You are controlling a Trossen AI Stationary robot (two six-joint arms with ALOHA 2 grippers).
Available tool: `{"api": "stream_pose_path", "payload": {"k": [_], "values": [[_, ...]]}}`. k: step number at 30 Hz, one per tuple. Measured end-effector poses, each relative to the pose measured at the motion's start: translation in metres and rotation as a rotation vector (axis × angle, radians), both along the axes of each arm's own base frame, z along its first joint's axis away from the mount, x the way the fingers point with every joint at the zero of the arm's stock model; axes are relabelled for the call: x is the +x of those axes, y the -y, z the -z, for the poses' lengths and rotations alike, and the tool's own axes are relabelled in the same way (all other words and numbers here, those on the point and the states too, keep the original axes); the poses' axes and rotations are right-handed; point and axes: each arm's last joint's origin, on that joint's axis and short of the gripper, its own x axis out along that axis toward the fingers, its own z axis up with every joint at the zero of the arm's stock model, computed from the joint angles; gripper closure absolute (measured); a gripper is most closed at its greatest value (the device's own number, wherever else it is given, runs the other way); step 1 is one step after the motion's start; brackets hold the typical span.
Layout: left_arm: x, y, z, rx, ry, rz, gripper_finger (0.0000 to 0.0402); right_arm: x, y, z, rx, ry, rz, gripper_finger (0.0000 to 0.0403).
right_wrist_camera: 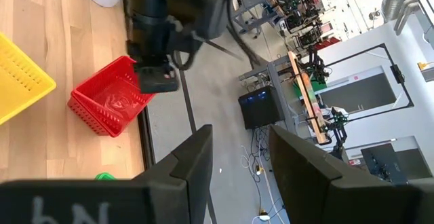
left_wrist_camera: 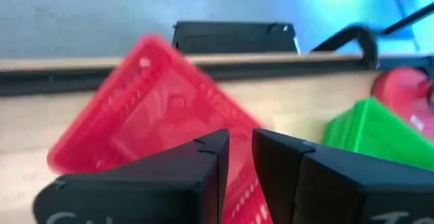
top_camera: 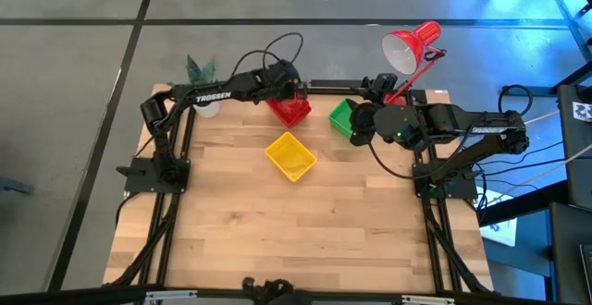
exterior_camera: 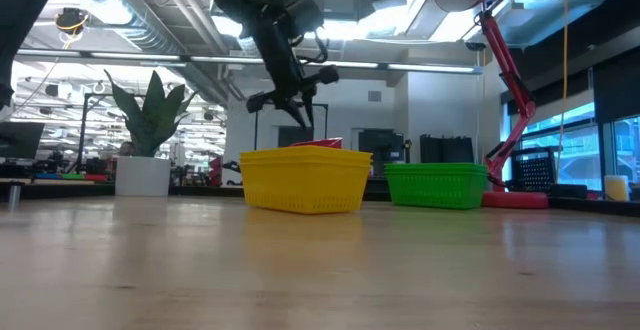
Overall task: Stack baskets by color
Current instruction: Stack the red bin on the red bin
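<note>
A red basket (top_camera: 289, 113) is at the table's far edge, and in the right wrist view (right_wrist_camera: 108, 102) it shows two rims, one just under the other. My left gripper (left_wrist_camera: 241, 149) is over its far corner, nearly shut, with red showing in the narrow gap. A yellow basket (top_camera: 290, 155) sits on the table nearer the middle. A green basket (top_camera: 342, 117) sits to its right. My right gripper (right_wrist_camera: 237, 156) hangs open and holds nothing; in the high view it (top_camera: 356, 128) is above the green basket. My left gripper has nothing between its two fingers. The fingers slant down from the table's left and far side. The basket is low at the table's far edge; whether it is lifted, I cannot tell.
A red desk lamp (top_camera: 412, 46) stands at the far right, its base (exterior_camera: 515, 198) beside the green basket. A white potted plant (exterior_camera: 140, 175) stands at the far left. The near half of the wooden table (top_camera: 296, 240) is bare.
</note>
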Motion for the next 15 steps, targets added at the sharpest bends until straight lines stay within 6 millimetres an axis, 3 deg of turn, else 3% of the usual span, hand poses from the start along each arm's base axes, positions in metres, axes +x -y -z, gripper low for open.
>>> {"api": "stream_pose_path", "payload": {"k": [5,11,15], "values": [[-0.005,-0.015,0.002,0.007,0.016,-0.032,0.0344,0.000,0.000,0.000,0.000,0.000,0.000,0.0257],[0.005,-0.028,0.007,0.062,0.099,-0.015,0.0344,0.000,0.000,0.000,0.003,0.002,0.000,0.0257],[0.006,-0.036,0.026,0.019,0.072,-0.006,0.0344,0.000,0.000,0.000,0.004,0.002,-0.001,0.0257]]}}
